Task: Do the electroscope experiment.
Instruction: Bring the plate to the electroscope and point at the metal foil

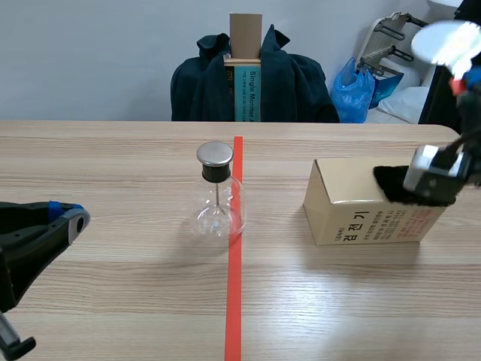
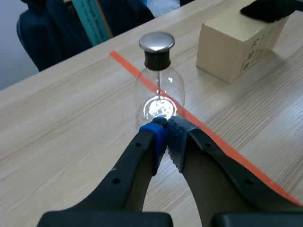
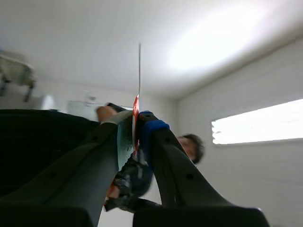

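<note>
- Your left gripper [image 2: 166,127] has its fingers pressed together and holds nothing.
- Your right gripper [image 3: 135,124] points up at the ceiling. It is clamped on a thin, pale round sheet [image 3: 139,71], with red where the pads grip it.
- A person [image 3: 190,147] shows behind those fingers, mostly hidden.
- In the scene view the right arm is cut off at the edge.
- The desk [image 1: 113,165] is pale wood with an orange-red tape line [image 1: 235,301] down its middle. Behind its far edge is a chair draped with a dark jacket [image 1: 301,86], and beside that a blue bag [image 1: 352,94].
- The flask [image 2: 160,90] stands upright at the desk's middle against the tape line, just ahead of the left fingertips.
- A box [image 1: 353,199] sits toward the right edge, with a black cloth [image 1: 389,184] on top.
</note>
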You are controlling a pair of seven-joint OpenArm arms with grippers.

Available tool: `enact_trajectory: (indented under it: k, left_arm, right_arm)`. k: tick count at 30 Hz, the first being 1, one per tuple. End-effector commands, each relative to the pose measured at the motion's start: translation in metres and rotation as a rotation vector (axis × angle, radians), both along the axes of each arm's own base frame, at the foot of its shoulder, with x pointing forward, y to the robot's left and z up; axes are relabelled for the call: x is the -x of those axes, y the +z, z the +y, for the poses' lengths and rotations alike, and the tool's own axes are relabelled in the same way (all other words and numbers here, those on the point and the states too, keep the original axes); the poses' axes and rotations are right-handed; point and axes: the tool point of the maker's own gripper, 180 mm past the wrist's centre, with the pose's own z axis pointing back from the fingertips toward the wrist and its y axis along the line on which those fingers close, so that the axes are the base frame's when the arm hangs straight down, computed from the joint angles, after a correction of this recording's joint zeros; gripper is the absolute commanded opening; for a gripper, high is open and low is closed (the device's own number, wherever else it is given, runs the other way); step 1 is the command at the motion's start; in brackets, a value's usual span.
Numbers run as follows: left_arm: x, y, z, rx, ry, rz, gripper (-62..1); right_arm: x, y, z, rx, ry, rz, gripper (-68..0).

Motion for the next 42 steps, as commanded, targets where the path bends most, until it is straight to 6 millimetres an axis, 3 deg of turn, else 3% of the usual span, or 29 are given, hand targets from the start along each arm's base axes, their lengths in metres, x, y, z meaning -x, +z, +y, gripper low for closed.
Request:
enact_trajectory:
  k: [1,5,10,13,16,24,33,42]
  left_arm:
    - [-0.007,0.003,0.002,0.005,-0.008,-0.023,-58.1]
    - [-0.016,-0.009,0.016,-0.032,-0.011,-0.01,-58.1]
    - [-0.018,-0.026,0.028,-0.022,-0.046,0.02,-58.1]
    - [-0.017,-0.036,0.031,0.002,-0.082,0.037,-58.1]
    - [-0.02,-0.046,0.028,0.032,-0.105,0.038,-58.1]
    - [-0.058,-0.08,0.005,0.054,-0.152,0.06,-58.1]
    - [-0.116,-0.103,-0.008,0.075,-0.09,0.06,-57.9]
    - [-0.121,-0.116,-0.03,0.093,-0.111,0.065,-57.9]
  right_arm:
    - [-0.003,0.051,0.0,-0.013,0.017,-0.17,-66.7]
    - [0.0,0.124,-0.009,-0.057,0.004,-0.37,-66.7]
    - [0.022,0.205,-0.017,-0.133,0.008,-0.607,-66.7]
    - [0.04,0.242,-0.019,-0.173,0.021,-0.723,-66.7]
    - [0.057,0.265,-0.019,-0.198,0.038,-0.805,-66.7]
    - [0.087,0.294,-0.019,-0.243,0.072,-0.909,-66.7]
    - [0.1,0.305,-0.017,-0.282,0.112,-0.945,-66.7]
    - [0.099,0.302,-0.014,-0.271,0.122,-0.932,-66.7]
